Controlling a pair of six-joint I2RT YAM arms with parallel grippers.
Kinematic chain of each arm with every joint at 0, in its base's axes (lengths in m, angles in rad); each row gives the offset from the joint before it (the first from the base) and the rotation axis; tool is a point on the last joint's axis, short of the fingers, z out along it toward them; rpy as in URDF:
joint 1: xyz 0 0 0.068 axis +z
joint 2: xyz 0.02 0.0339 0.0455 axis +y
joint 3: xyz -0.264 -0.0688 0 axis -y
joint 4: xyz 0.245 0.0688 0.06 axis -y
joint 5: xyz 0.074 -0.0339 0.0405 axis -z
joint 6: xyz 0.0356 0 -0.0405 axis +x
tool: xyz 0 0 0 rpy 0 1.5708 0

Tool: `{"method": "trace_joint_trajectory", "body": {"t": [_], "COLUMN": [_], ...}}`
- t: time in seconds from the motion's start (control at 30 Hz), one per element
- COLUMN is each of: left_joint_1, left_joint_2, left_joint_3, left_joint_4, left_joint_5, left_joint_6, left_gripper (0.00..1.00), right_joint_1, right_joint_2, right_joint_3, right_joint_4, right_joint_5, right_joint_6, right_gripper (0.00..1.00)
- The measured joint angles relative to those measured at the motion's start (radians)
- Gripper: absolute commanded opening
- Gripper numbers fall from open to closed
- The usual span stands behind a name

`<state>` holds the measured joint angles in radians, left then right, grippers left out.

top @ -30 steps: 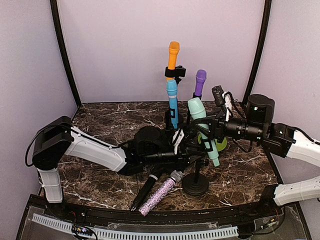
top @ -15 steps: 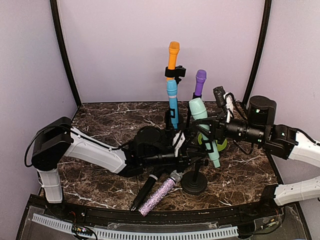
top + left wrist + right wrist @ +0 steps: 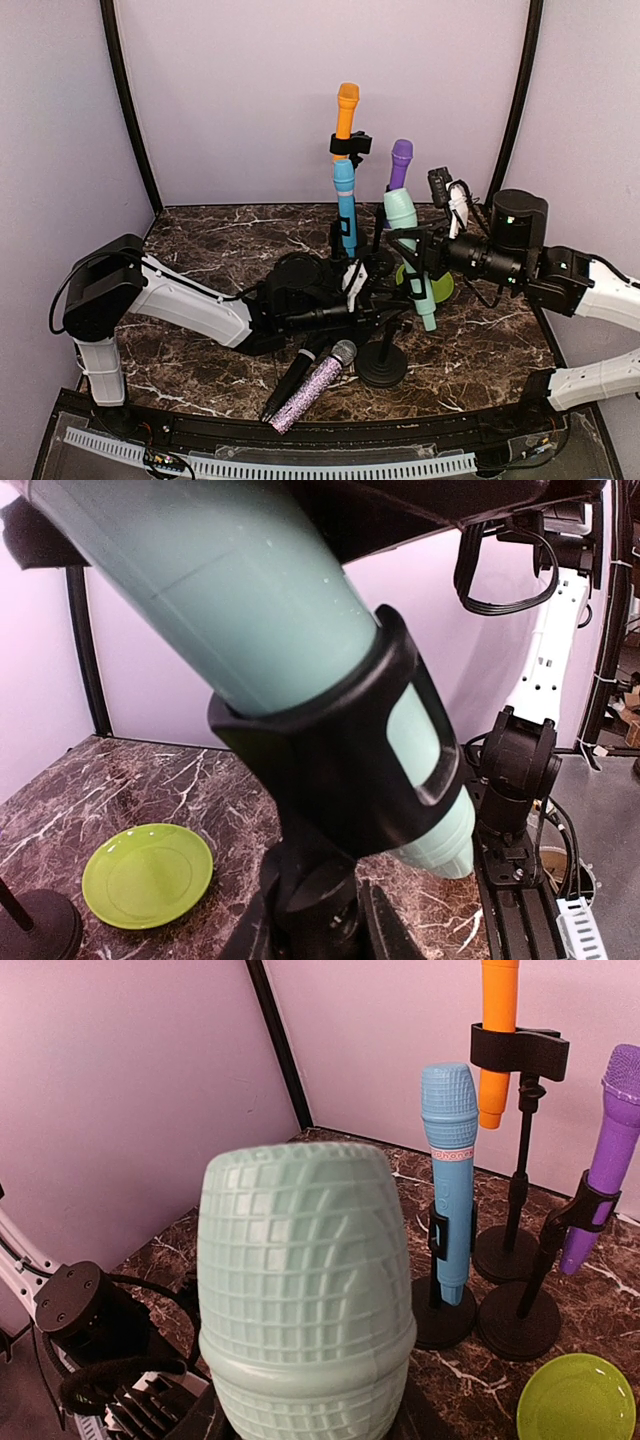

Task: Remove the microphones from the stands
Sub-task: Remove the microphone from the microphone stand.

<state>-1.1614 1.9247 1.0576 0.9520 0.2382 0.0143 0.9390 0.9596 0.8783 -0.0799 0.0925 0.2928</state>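
Tight quarters around the mint microphone (image 3: 400, 212), near the middle of the marbled surface (image 3: 200, 240). Seated in the black clip (image 3: 330, 770) of its stand (image 3: 382, 372), body tilted, ribbed head up, tail poking out below the clip. Clamped just under the head by the right gripper (image 3: 416, 258), reaching in from the right (own fingers all but hidden behind the head in the wrist view). Stand stem pinched right below the clip by the left gripper (image 3: 320, 935), reaching in low from the left.

Close behind, three more:
- a blue microphone (image 3: 345, 200), upright in a short stand (image 3: 443, 1328)
- an orange microphone (image 3: 347, 105), clipped high on a tall stand (image 3: 520, 1050)
- a purple microphone (image 3: 401, 158), leaning in a third stand (image 3: 520, 1325)

All bunched together just past the mint head. Round bases of the short and third stands side by side in the right wrist view.

Behind and to the right of the mint body: a green plate (image 3: 440, 290), flat on the surface. Partly hidden from above by the microphone and the right arm. Face plain green in the left wrist view.

In front, lying flat: a black microphone (image 3: 293, 382) and a glittery microphone (image 3: 312, 388), side by side and touching, heads pointing toward the stand. Silver head of the glittery one just beside the stand's round base.
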Motion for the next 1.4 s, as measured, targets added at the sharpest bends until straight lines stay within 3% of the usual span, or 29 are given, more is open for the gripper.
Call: {"method": "trace_joint_trajectory", "body": {"t": [0.33, 0.87, 1.4], "left_joint_1": [0.0, -0.008, -0.007], "left_joint_2": [-0.001, -0.006, -0.006], "left_joint_3": [-0.013, -0.043, -0.049], "left_joint_4": [0.023, 0.061, 0.074], "left_joint_5": [-0.017, -0.003, -0.036], "left_joint_6": [-0.004, 0.005, -0.002], "left_gripper": [0.0, 0.0, 0.0], "right_joint_1": [0.0, -0.062, -0.042], "right_joint_2": [0.019, 0.021, 0.059], "right_joint_3": [0.013, 0.013, 0.074], "right_joint_4": [0.003, 0.019, -0.048], "right_joint_5": [-0.014, -0.343, -0.157], "right_joint_6": [-0.024, -0.134, -0.046], "right_gripper": [0.0, 0.0, 0.0]}}
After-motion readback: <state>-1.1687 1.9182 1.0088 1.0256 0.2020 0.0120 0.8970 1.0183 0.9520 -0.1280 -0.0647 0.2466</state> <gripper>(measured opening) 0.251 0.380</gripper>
